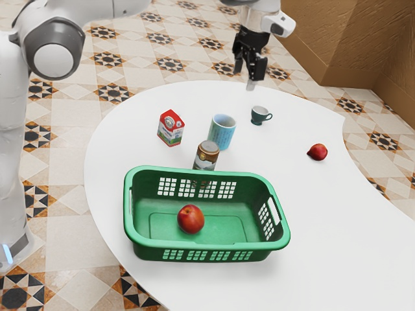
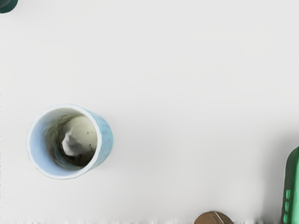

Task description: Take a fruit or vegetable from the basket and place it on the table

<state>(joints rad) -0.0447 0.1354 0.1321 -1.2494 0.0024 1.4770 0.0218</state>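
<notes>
High over the table's far side in the exterior view, my gripper [image 1: 248,72] hangs open, holding nothing, well away from the basket. The green basket [image 1: 207,252] sits on the white table [image 1: 324,249] near the exterior view's bottom, with one red, apple-like fruit [image 1: 190,219] on its floor. Another red fruit [image 1: 318,152] rests on the table toward the exterior view's right. In the wrist view, part of the basket's edge [image 2: 291,186] is visible, but the fruit inside it is not.
Between gripper and basket stand a blue cup [image 1: 222,133], a brown-topped can [image 1: 206,156] and a red-and-white carton [image 1: 170,128]. A small dark teal cup [image 1: 259,116] is near the table's far edge. The wrist view shows the blue cup [image 2: 103,140] and can top [image 2: 213,218].
</notes>
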